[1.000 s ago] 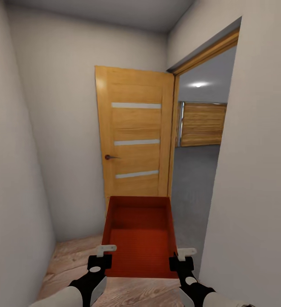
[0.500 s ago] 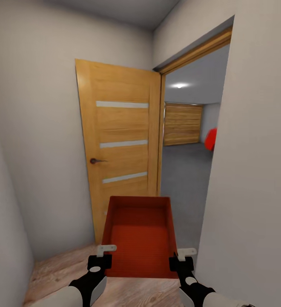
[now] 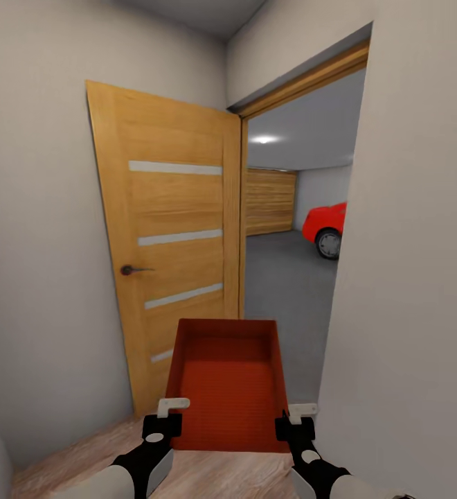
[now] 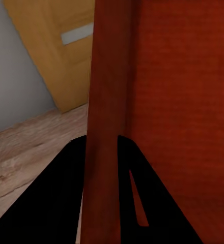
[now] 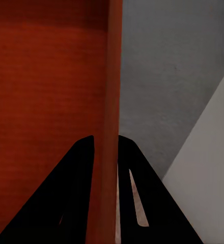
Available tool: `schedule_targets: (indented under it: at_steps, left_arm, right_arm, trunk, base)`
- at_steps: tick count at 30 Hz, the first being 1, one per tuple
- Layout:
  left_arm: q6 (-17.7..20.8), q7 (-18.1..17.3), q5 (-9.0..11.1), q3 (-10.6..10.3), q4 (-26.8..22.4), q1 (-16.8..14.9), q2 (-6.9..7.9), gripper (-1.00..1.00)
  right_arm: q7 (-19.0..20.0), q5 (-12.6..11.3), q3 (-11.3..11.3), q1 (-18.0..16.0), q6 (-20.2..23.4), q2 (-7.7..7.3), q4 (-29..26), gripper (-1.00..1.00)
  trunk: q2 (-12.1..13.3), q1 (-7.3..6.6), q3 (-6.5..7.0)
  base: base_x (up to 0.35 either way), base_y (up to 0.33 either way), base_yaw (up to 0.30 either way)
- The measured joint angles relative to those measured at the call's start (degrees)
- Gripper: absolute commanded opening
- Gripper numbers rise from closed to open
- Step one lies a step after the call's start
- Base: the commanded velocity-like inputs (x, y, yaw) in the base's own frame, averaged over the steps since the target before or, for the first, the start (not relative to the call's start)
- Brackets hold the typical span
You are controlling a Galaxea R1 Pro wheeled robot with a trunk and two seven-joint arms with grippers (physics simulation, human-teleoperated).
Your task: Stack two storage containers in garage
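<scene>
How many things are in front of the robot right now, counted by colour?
Red-orange: 1, the storage container gripped by the left gripper and the right gripper.
Red: 1, the car beyond the doorway.
Wood-coloured: 2, the open door and the garage door.
Total: 4.

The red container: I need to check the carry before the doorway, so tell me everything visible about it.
The red container is a red-orange, open-top rectangular box with thin plain walls and a faintly ribbed floor, empty inside. It is held level above the wood floor, long axis pointing toward the open door. The left gripper pinches its left wall and the right gripper pinches its right wall, both near the robot's end. Nothing else touches it.
</scene>
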Motion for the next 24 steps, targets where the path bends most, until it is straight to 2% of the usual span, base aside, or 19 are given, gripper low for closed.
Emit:
schedule_targets:
  at_steps: [13,19,24]
  left_arm:
    - [0.0,0.01,-0.01,0.01,0.0,0.0,0.0,-1.0]
    - [0.02,0.03,0.08,-0.07,-0.06,0.02,0.01,-1.0]
    - [-0.07,0.04,0.05,-0.06,-0.02,0.01,0.0,-1.0]
  right_arm:
    - [0.0,0.01,0.0,0.0,0.01,0.0,0.0,-1.0]
    - [0.0,0.09,-0.05,-0.02,0.01,0.0,0.0,-1.0]
    - [-0.01,0.2,-0.11,-0.03,0.01,-0.01,-0.01,-1.0]
  trunk:
    - [0.0,0.0,0.0]
    - [0.0,0.0,0.0]
    - [0.01,0.02,0.01]
  base:
    - [0.208,0.281,-0.285]
    - [0.19,0.232,-0.066]
    - [0.045,0.049,-0.006]
